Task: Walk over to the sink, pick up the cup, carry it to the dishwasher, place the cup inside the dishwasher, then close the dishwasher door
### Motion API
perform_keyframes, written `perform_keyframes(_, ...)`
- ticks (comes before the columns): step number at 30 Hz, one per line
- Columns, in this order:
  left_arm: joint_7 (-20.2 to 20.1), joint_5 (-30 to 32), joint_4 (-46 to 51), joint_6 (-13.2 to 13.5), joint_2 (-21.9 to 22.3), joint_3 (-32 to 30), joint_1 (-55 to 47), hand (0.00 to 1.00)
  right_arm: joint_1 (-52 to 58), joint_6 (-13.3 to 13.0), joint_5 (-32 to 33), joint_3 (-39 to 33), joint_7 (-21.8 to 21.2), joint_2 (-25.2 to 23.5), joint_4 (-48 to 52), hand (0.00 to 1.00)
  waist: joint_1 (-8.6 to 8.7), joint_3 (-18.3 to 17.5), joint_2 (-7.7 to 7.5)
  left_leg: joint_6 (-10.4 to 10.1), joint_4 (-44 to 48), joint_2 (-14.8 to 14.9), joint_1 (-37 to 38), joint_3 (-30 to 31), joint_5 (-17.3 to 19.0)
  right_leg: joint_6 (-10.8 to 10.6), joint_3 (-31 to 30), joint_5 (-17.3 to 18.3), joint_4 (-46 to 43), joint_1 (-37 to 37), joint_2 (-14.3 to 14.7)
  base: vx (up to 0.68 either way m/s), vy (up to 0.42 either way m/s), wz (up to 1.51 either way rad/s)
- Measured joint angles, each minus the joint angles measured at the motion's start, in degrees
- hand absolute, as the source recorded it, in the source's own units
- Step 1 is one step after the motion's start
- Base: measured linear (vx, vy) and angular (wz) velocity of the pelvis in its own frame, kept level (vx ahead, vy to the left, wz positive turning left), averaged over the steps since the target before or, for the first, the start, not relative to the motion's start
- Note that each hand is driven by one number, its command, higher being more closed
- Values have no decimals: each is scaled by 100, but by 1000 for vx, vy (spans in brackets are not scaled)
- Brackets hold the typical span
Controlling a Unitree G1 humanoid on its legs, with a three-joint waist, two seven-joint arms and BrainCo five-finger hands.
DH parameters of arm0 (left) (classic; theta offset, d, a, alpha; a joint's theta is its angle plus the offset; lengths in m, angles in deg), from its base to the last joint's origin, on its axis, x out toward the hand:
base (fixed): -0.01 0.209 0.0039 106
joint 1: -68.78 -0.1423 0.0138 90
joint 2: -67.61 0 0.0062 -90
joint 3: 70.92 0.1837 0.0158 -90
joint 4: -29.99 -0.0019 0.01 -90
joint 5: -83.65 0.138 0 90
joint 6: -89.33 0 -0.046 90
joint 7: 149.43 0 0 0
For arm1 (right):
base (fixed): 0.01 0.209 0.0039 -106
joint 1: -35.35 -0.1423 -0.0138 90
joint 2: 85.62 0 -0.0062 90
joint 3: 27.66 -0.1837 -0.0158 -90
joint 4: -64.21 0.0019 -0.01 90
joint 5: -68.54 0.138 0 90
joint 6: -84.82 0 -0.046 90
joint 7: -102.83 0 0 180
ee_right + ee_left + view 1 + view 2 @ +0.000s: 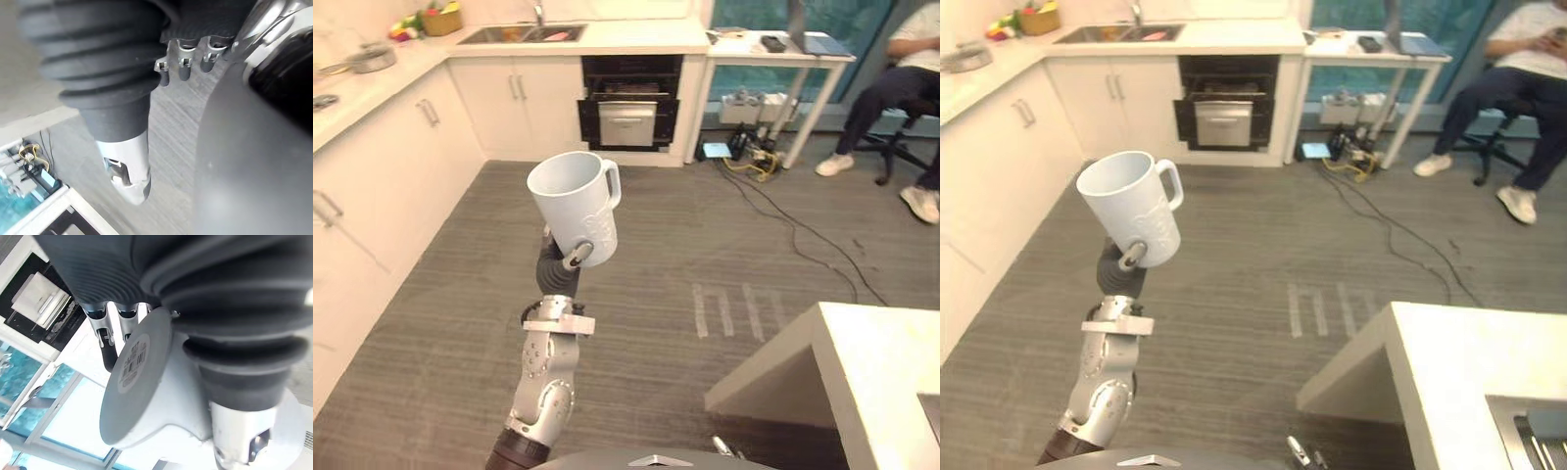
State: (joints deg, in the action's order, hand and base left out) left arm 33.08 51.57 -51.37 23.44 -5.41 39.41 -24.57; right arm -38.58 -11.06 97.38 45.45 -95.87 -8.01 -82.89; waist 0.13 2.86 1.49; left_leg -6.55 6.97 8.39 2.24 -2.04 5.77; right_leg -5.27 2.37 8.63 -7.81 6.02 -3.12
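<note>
Cup (573, 206) being held up by the left robot hand (576, 258), centre-left of the frame.
Fingers and thumb are curling round the pale cup's lower body, which is tilting with its mouth toward the upper left, above the grey floor (705, 235). The dishwasher (628, 103) is standing open at upper centre, well apart from the cup, the sink (524, 34) at upper left. The right robot hand (128, 169) is hanging with relaxed fingers, gripping nothing.
</note>
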Motion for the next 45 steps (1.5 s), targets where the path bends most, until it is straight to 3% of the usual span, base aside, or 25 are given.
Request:
perform_keyframes(3,75,94,194,24,-166,-35,-274,100,-12,128,-121,301,13,-10,0,0,-95,-87,-170,108,-34,-112,-153,194,-31,112,192,79,38,21,-92,-65,-20,47)
perform_keyframes(6,77,87,249,87,-252,-47,-512,100,-30,184,-226,326,49,-6,-26,0,-136,-89,-296,443,29,-20,-222,-443,-19,68,536,106,84,197,-249,-21,9,70)
perform_keyframes(8,-159,53,300,100,-273,-12,-554,100,-36,184,-187,282,59,114,-151,0,-11,-131,-276,774,510,211,-712,-1326,-105,62,1014,85,27,255,-453,46,115,145)
perform_keyframes(9,-224,9,303,100,-282,-1,-545,100,-55,184,-148,256,57,137,-238,0,1,-131,-275,818,608,255,-776,-1512,-156,68,1022,81,16,290,-488,76,227,134)
perform_keyframes(10,-324,-51,303,101,-317,5,-534,100,-88,215,-95,223,58,144,-302,0,-3,-129,-286,739,662,260,-817,-1677,-263,69,1037,79,0,344,-555,68,214,90)
perform_keyframes(11,-448,-155,272,137,-401,13,-535,100,-146,215,-7,205,77,170,-349,0,-37,-125,-261,414,459,129,-675,-1573,-517,93,1039,64,-117,381,-637,65,193,76)
perform_keyframes(12,-474,-161,222,164,-469,2,-534,100,-180,202,30,202,91,169,-395,0,-41,-110,-285,408,233,41,-565,-1517,-638,156,1004,24,-218,370,-670,33,119,61)
perform_keyframes(13,-494,-164,120,218,-618,-1,-550,100,-234,157,73,147,90,159,-489,0,-37,-87,-201,440,-370,-33,-279,-1442,-959,302,801,-7,-334,289,-633,-28,113,51)
perform_keyframes(14,-503,-163,87,280,-745,-9,-534,100,-285,153,100,85,23,105,-467,0,52,-98,-218,450,-1095,-140,9,-1364,-1359,319,462,26,-80,263,-449,-71,104,54)
perform_keyframes(15,-506,-163,75,321,-807,-10,-493,100,-334,143,111,77,16,59,-461,0,116,-81,-293,438,-1222,-212,-5,-1338,-1455,320,400,-44,20,235,-421,-119,82,38)
perform_keyframes(16,-520,-161,-75,380,-859,10,-446,100,-408,135,111,25,18,9,-464,0,153,-52,-396,408,-1225,-333,-3,-1322,-1481,179,423,90,17,193,-520,-87,16,5)
perform_keyframes(18,-519,-160,-287,370,-931,55,-449,100,-425,114,111,-15,15,5,-458,0,220,-39,-318,383,-1227,-379,29,-1356,-1509,36,357,171,82,189,-565,-68,-3,-16)
perform_keyframes(23,-525,-147,-377,361,-877,241,-388,100,-263,58,122,-182,50,52,-409,0,463,-57,-80,356,-1229,-347,96,-1430,-1512,-50,419,153,141,280,-563,-54,-10,-3)
perform_keyframes(24,-524,-159,-540,334,-895,454,-216,100,-228,-69,118,-124,259,-404,-458,0,461,-42,-738,340,-1231,-494,257,-1700,-1326,-207,628,-84,288,458,-761,-16,-7,-7)
perform_keyframes(28,-524,-159,-542,335,-895,442,-216,100,-211,-71,118,0,258,-380,-456,0,494,-5,-607,328,-1231,-275,284,-1709,-1272,12,608,-279,270,422,-541,-94,-24,-18)
perform_keyframes(32,-518,-160,-475,261,-735,144,-213,100,60,-40,120,100,37,-395,-156,0,533,-45,-651,290,-1229,-232,157,-1571,-1315,-57,476,-76,173,93,-450,-125,-41,-28)
perform_keyframes(34,-524,-159,-350,188,-617,85,-218,100,219,-13,131,93,-25,-485,-97,0,577,-194,-845,341,-1150,-291,-29,-1538,-1264,-38,609,-17,136,-119,-564,-28,-4,32)
perform_keyframes(35,-520,-163,-222,170,-408,-14,-269,100,350,8,250,103,-149,-435,-7,0,523,-186,-794,391,-505,-303,-206,-1570,-941,-52,632,-13,104,-204,-594,66,11,22)
perform_keyframes(38,-521,-167,-51,132,-316,-360,-322,100,399,15,350,156,-217,-451,-1,0,483,-177,-810,482,-585,-347,-95,-1565,-823,-53,631,31,36,-136,-602,57,-3,2)
perform_keyframes(40,-514,-216,85,127,-297,-672,-363,100,378,37,367,326,-271,-438,8,0,440,-105,-849,379,129,-215,-306,-1508,-440,-16,616,205,-223,-124,-586,78,-30,-2)
perform_keyframes(41,-489,-278,304,128,-267,-842,-531,100,368,162,450,417,-345,-337,8,0,356,-99,-787,257,1059,55,-646,-1400,22,5,615,399,-529,-160,-459,96,-60,-1)
perform_keyframes(42,-468,-280,494,131,-263,-908,-688,100,360,230,464,534,-368,-247,17,0,298,-93,-750,144,1587,203,-803,-1377,221,82,616,570,-697,-190,-444,98,-27,2)
perform_keyframes(43,-450,-283,605,133,-257,-921,-763,100,346,271,463,574,-391,-184,37,0,254,-47,-696,83,2087,352,-1019,-1348,331,103,658,677,-807,-193,-392,84,5,17)
perform_keyframes(45,-450,-319,781,130,-134,-1076,-1047,100,323,396,451,669,-467,98,291,0,88,246,-345,-77,4324,994,-2082,-993,146,242,745,852,-935,51,-128,88,43,12)
